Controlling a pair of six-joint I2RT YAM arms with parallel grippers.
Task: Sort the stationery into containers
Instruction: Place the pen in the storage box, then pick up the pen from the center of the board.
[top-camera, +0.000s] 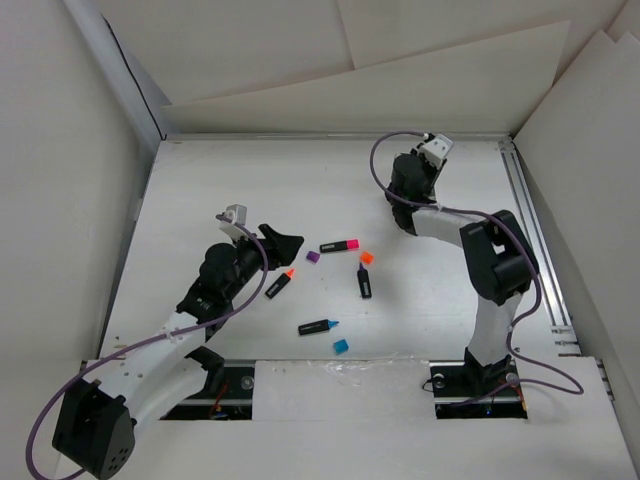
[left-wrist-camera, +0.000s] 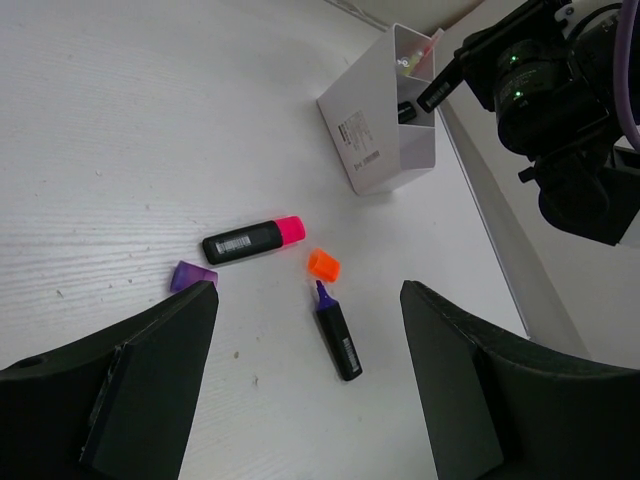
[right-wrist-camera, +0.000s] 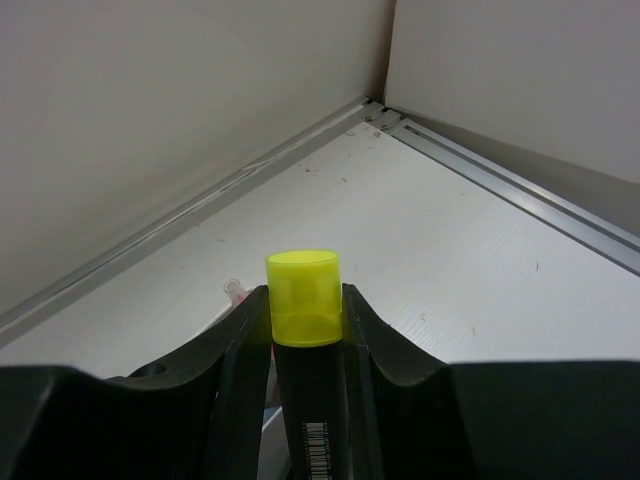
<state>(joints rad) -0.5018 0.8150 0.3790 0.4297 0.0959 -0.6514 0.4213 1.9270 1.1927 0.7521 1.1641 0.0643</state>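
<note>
**Right arm: yellow highlighter over the box**

The right gripper (right-wrist-camera: 305, 318) is clamped on a yellow highlighter (right-wrist-camera: 303, 285). Both fingers press the barrel, and the cap end sticks out past the tips. The left wrist view puts that gripper just over the open top of the box (left-wrist-camera: 372, 140), which stands on the far side of the table (top-camera: 230, 180), right of centre. Something pink is already inside. We cannot tell which compartment lies under the highlighter.

The left gripper (left-wrist-camera: 310, 385) is open and holds nothing. It hangs over the loose items: pink highlighter (left-wrist-camera: 250, 240), purple cap (left-wrist-camera: 192, 275), orange cap (left-wrist-camera: 323, 264) and an uncapped purple marker (left-wrist-camera: 338, 335).

We judge the step in hand to be dropping the yellow one into the box. Notes for doing it well:
- Line the barrel up with one compartment, clear of the dividers.
- Lower until the cap end is below the rim before letting go; a drop from above may bounce out.
- The box looks thin-walled and light, so give it no sideways push from the fingers, or it may slide or tip.
- Open wide, then lift straight up.
- The left arm should stay well apart from the box meanwhile.
</note>
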